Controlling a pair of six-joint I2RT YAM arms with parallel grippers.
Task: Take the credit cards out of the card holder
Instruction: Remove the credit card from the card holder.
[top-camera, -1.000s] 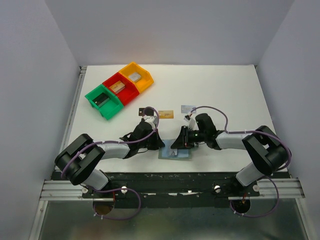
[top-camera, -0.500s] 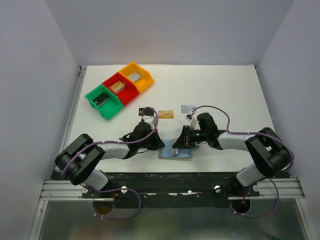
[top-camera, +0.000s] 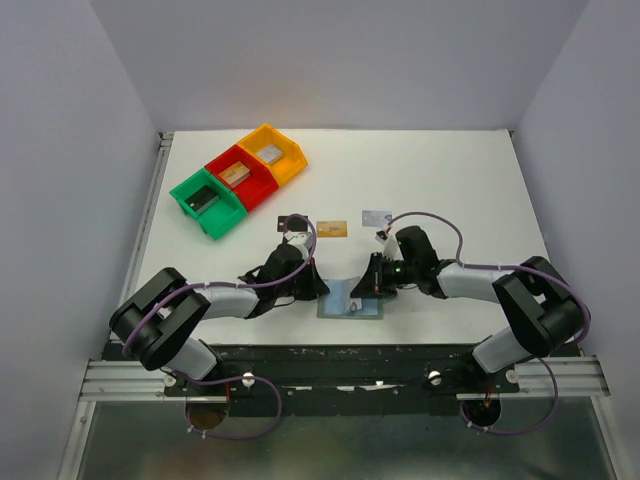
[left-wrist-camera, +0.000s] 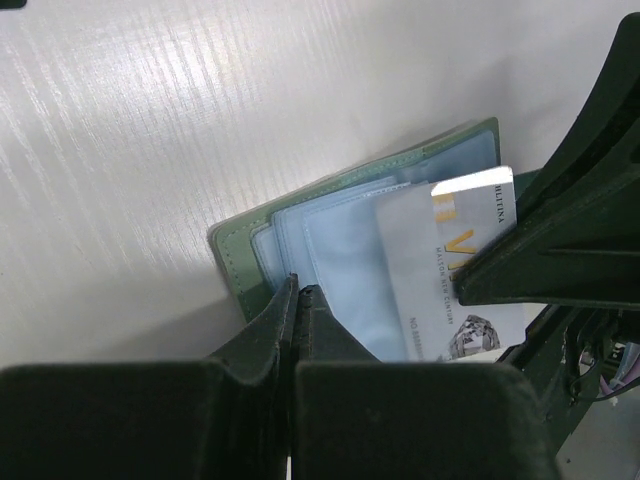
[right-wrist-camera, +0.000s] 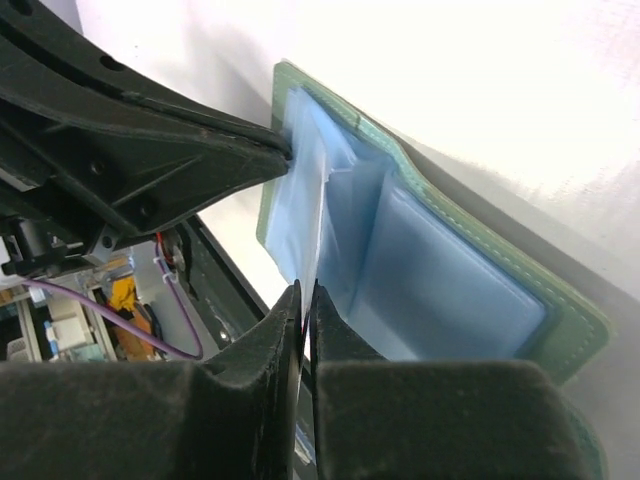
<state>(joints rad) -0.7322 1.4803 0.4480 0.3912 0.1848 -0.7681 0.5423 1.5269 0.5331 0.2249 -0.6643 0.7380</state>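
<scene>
The small flat grey-green bifold card holder (top-camera: 349, 306) lies open on the white table (top-camera: 455, 180), its pale blue-grey sleeves facing up, directly under the tips of both pincers and between them. A thin pale silvery card (left-wrist-camera: 445, 262) with printed lettering sticks partway out of the sleeves on the side nearest the right pincer (top-camera: 362, 289). That pincer's two black fingers are pressed almost together with the card's edge pinched between them; in the right wrist view only a thin pale sliver shows in the narrow slot between the fingers. The left pincer (left-wrist-camera: 297, 296) is pressed fully together, nothing between its fingers, and its tip rests on the blue inner sleeve close to the holder's green stitched border, on the side opposite the right pincer.

Three more cards lie flat on the table just beyond the two pincers, in a loose row: a black rectangular card (top-camera: 293, 222) beyond the left pincer, a gold-tan card (top-camera: 332, 229) beyond the gap between the pincers, and a pale silvery-blue card (top-camera: 376, 217) beyond the right pincer. They are apart from each other and from the holder.

Well beyond the left pincer, toward the far left of the table, stand three plastic bins side by side in a slanted line: green bin (top-camera: 186, 189), red bin (top-camera: 222, 161), yellow bin (top-camera: 291, 150), each with a block inside.
</scene>
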